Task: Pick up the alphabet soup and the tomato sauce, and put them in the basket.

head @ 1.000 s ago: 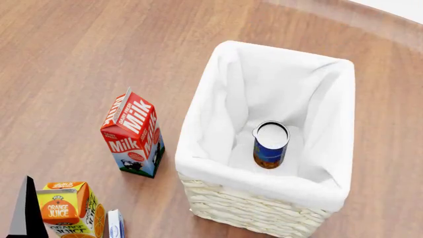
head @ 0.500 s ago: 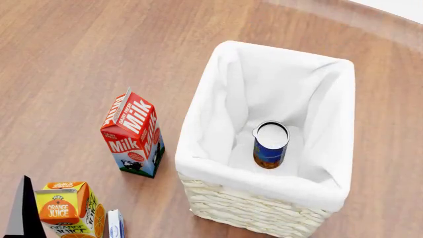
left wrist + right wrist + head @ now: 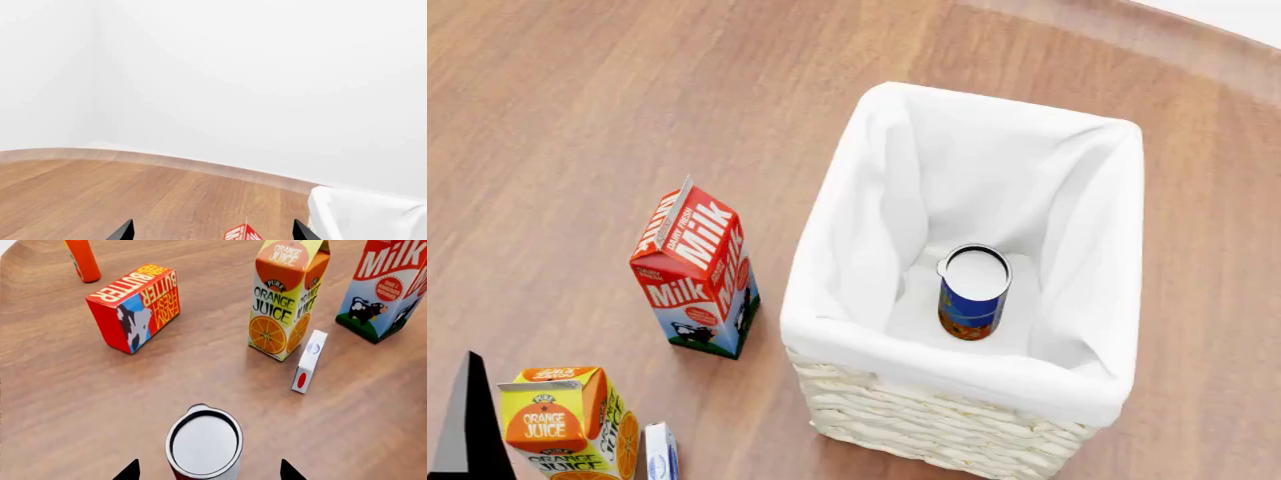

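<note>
The basket (image 3: 934,420), cream wicker with a white lining, stands at the middle right of the head view. Inside it the alphabet soup (image 3: 973,293) stands upright, a blue can with a pale top. The tomato sauce (image 3: 203,442) stands on the wooden table; the right wrist view shows its pale top and a sliver of red side. My right gripper (image 3: 208,471) is open, a black fingertip on each side of this can and neither touching it. My left gripper (image 3: 215,231) is also open and holds nothing. One of its fingers (image 3: 467,430) shows at the head view's lower left.
A milk carton (image 3: 694,270) stands left of the basket, with an orange juice carton (image 3: 561,420) and a small white box (image 3: 661,450) nearer me. Beyond the tomato sauce are a butter box (image 3: 133,307) and an orange bottle (image 3: 83,260). The table's curved edge (image 3: 200,165) lies farther off.
In the head view the left gripper's black finger has slid a little to the left. The basket, the blue can and the cartons have not moved.
</note>
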### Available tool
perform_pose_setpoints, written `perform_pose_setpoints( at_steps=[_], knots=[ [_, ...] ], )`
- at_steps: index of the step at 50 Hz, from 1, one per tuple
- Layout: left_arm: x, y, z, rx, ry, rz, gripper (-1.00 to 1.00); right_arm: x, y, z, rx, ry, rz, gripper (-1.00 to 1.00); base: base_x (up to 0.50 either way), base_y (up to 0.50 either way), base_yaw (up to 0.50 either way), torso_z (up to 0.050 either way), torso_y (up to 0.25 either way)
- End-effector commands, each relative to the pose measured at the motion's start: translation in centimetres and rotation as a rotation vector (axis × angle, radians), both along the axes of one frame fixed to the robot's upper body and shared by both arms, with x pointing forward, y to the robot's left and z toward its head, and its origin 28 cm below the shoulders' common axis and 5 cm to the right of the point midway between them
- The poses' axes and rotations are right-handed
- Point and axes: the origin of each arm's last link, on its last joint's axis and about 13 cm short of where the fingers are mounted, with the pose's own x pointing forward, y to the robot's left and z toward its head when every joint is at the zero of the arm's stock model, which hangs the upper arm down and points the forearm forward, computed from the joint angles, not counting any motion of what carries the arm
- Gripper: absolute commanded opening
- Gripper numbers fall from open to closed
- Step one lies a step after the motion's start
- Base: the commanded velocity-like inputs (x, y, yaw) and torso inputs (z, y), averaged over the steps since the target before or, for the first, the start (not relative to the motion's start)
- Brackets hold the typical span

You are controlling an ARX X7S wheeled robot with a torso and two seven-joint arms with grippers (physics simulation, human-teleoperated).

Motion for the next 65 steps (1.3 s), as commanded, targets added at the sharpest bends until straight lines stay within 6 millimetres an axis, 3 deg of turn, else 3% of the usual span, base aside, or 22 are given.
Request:
perform_pose_setpoints(
  at_steps=[1, 26, 57, 58, 65],
  knots=[
    [0.4, 0.2, 0.1, -0.014, -0.021, -0.005, 1.0, 0.9, 1.0, -0.2, -0.001, 0.006, 0.019, 1.0, 0.0, 0.0, 0.0, 0.0, 0.0],
    [0.3, 0.2, 0.3, -0.017, -0.024, -0.005, 1.0, 3.2, 1.3, -2.8, -0.071, 0.067, 0.007, 1.0, 0.0, 0.0, 0.0, 0.0, 0.0],
    [0.3, 0.3, 0.3, -0.02, -0.03, -0.004, 1.0, 3.7, 2.2, -1.4, -0.056, 0.034, 0.019, 1.0, 0.0, 0.0, 0.0, 0.0, 0.0],
    [0.3, 0.3, 0.3, -0.021, -0.03, -0.004, 1.0, 3.7, 2.2, -1.4, -0.054, 0.034, 0.019, -1.0, 0.0, 0.0, 0.0, 0.0, 0.0],
    [0.3, 0.3, 0.4, -0.02, -0.03, -0.005, 1.0, 3.6, 2.2, -1.4, -0.044, 0.039, 0.026, -1.0, 0.0, 0.0, 0.0, 0.0, 0.0]
  ],
)
